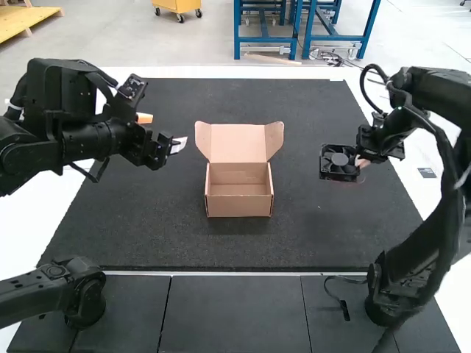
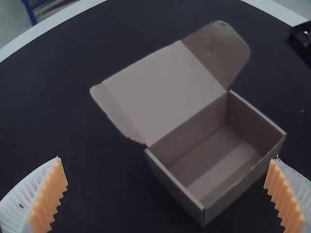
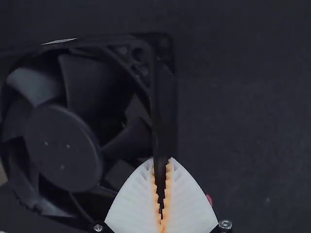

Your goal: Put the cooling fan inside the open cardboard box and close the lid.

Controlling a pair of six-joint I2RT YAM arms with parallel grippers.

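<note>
The open cardboard box [image 1: 238,190] stands empty at the mat's middle, its lid [image 1: 238,142] upright at the far side; its hollow inside [image 2: 214,158] is bare. A black square cooling fan [image 1: 338,162] hangs slightly tilted to the right of the box, low over the mat. My right gripper [image 1: 361,159] is shut on the fan's right frame edge [image 3: 163,126], the white ribbed fingers [image 3: 187,196] pinching it. My left gripper [image 1: 168,144] hovers open to the left of the box, its orange-padded fingers [image 2: 48,191] spread wide.
The black mat [image 1: 147,213] covers the table, with white table edge [image 1: 441,198] showing at the right. A small dark tag [image 1: 426,173] lies on that white strip.
</note>
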